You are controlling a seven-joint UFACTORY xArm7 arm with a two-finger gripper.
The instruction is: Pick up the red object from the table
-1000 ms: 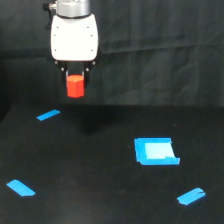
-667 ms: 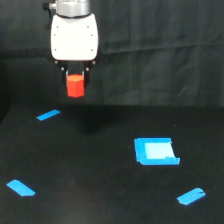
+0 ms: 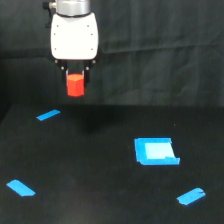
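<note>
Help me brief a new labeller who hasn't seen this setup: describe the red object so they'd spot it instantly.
Start at the white arm head near the top of the exterior view's left half. Just beneath it, the gripper has its jaws shut on the red object, held above the black table. It is the only red-orange, stubby block; everything else coloured is flat blue tape.

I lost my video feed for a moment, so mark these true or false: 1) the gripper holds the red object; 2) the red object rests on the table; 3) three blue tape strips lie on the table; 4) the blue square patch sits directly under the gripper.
1) True: the gripper is shut on the red object.
2) False: it hangs clear above the table.
3) True: three blue tape strips show, at and.
4) False: the blue square patch lies off toward the exterior view's right.
</note>
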